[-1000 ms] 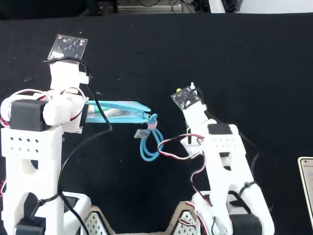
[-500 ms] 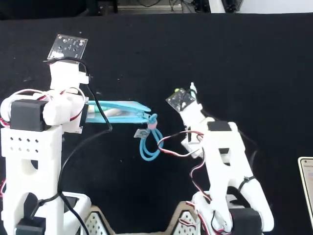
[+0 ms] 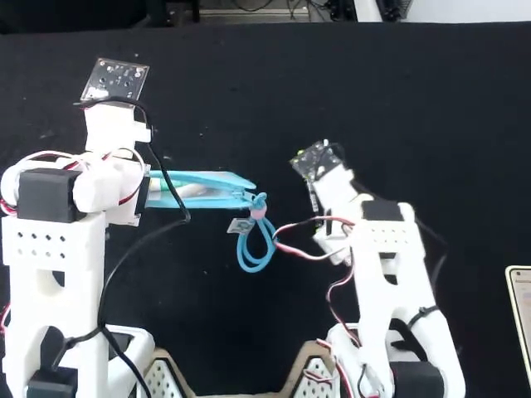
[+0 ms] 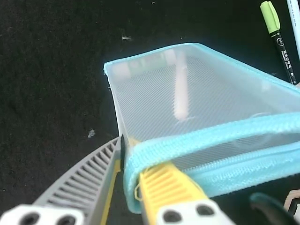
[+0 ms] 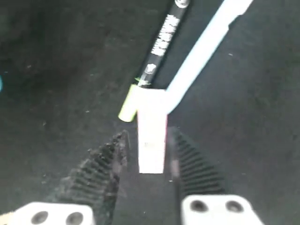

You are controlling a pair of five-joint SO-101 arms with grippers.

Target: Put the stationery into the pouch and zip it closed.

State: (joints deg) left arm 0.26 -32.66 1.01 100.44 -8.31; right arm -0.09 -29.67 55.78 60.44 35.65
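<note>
Right jaws: The right gripper [image 5: 149, 136] holds its two dark ribbed fingers spread, one on each side of a white block [image 5: 151, 157]. A gap shows along one finger. The other finger is too close to tell whether it touches.
White block: It lies flat on the black table [image 3: 415, 99], right of centre. Its end away from the wrist meets the tip of a white pen [image 5: 206, 42].
Pens: A green-capped pen [image 5: 157, 51] with a black barrel lies just beside the white pen. Its cap end is next to the block, and the two pens spread apart away from it. The left wrist view shows both of them on the table beyond the pouch, to its right.
Left jaws: The left gripper [image 4: 126, 150] is pressed together on one end of the pouch [image 4: 187, 93]. A grey ribbed finger is on one face and a yellow finger reaches inside the mouth, under the teal zip band.
Pouch: It is translucent mesh with teal trim. It sits left of centre and stretches rightward from the left arm. The zip is open.
Inside: A pale stick [image 4: 180, 91] shows through the mesh wall. What it is cannot be told.
Cord: A blue cord loop [image 3: 253, 245] with a pink bead [image 3: 258, 213] hangs off the pouch's right end and lies nearer than the pouch. A small tag [image 3: 240, 225] sits just beside it.
Right edge: A flat device [image 3: 520, 307] lies near, well apart from the pens.
</note>
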